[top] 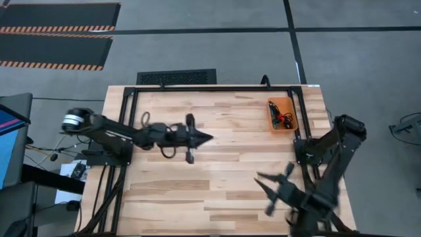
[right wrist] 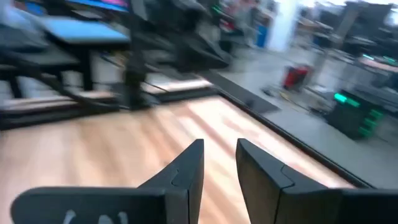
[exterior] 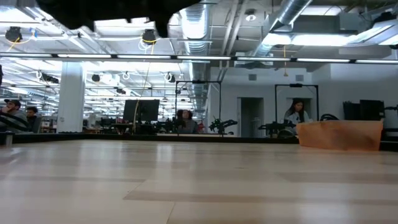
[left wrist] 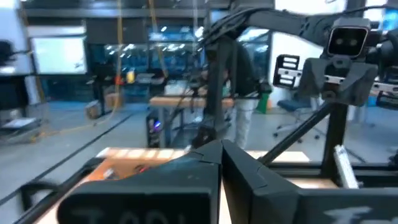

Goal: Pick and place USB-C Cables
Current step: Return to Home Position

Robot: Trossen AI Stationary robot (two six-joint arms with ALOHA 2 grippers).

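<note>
The USB-C cables (top: 284, 119) lie bunched in the orange tray (top: 270, 112) on the right side of the desk (top: 223, 191), near the right arm's base. Red and black strands show inside its rim, though the heap cannot be counted from above. Neither arm carries anything, so the placing appears done, and the step in hand is judged to be sending both arms to their rest poses. The left pincer (left wrist: 222, 152) hangs above the middle of the desk, pointing toward the right side but well apart from the tray. Its two fingers are pressed together to a point with nothing between them. The right pincer (right wrist: 220, 146) is over the desk's right side, also well apart from the tray. Its fingers are parted by only a narrow slot through which bare wood shows, and it grips and touches nothing. The next move likely calls for little finesse. Each arm would fold toward its own base, high enough to pass over the boards. The right arm would also need to go wide of the tray wall so that the cables are not disturbed. A person (exterior: 297, 113) sits in the room beyond, away from the desk.
</note>
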